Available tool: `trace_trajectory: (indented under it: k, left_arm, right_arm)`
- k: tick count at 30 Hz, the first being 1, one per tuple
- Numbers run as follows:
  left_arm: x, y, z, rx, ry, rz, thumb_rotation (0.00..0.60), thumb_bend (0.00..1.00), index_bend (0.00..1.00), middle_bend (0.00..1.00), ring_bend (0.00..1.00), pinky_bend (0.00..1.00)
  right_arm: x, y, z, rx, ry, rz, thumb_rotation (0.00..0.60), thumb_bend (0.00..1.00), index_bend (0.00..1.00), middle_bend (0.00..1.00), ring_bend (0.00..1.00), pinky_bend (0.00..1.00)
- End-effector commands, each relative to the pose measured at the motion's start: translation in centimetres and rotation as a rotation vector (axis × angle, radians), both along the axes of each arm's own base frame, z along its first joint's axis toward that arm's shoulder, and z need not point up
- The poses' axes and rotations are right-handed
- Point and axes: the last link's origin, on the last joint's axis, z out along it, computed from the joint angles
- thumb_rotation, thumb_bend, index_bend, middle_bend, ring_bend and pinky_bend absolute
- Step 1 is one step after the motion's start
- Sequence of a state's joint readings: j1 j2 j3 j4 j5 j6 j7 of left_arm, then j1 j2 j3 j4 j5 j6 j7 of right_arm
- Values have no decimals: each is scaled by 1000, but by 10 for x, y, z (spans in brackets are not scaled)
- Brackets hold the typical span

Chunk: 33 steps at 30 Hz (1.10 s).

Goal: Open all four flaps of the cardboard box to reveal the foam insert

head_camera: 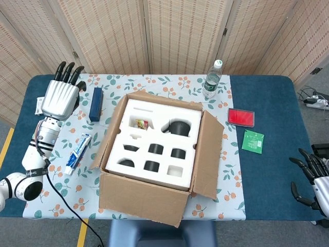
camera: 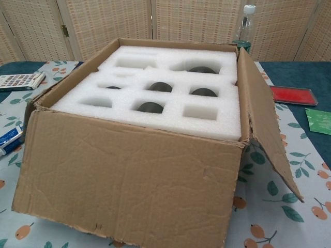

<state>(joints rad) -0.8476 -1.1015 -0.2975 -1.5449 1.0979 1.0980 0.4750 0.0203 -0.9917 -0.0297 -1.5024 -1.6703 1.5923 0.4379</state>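
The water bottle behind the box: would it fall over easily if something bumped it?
Probably. The bottle stands upright, tall and narrow on a small base, so a push near its cap would likely tip it. It looks like thin clear plastic, so probably light, and once down it may roll.

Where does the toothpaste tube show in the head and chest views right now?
Head view: the toothpaste tube lies on the floral cloth, left of the cardboard box.
Chest view: only its end shows at the left edge, beside the box's front left corner.
Shared landmark: the water bottle behind the box's far right corner.
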Motion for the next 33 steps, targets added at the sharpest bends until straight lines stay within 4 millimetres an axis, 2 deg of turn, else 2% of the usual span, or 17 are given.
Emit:
trace_trajectory:
  k: [1,6,10,14,23,29,33]
  left_arm:
    - [-1,-7,1,-20,-15,-6,600,997,416,147,0,0]
    - [-13,-37,-3,-107,-43,10,600,912,304,141,0,0]
    - [-34,-68,-8,-123,-68,31,600,807,215,137,0,0]
    - [-63,-105,-16,-157,-155,83,600,653,131,111,0,0]
    - [-122,-168,-22,-112,-268,137,600,522,84,84,0,0]
    - [-163,-208,-25,-59,-337,197,600,485,59,70,0,0]
    - [-182,-227,-30,-47,-340,248,600,458,57,65,0,0]
  right_arm:
    - [0,-1,0,-6,8,-3,454,611,144,0,0,0]
    - [1,-1,1,-35,34,-2,455,611,144,0,0,0]
    - [4,0,0,-55,52,0,459,611,144,0,0,0]
    - [9,0,-3,-52,78,7,459,611,140,0,0,0]
    - [20,-3,-10,-56,145,18,466,611,90,0,0,0]
    - [24,-7,-18,-55,201,-8,469,611,78,0,0,0]
    - [25,-8,-21,-69,236,-14,470,611,78,0,0,0]
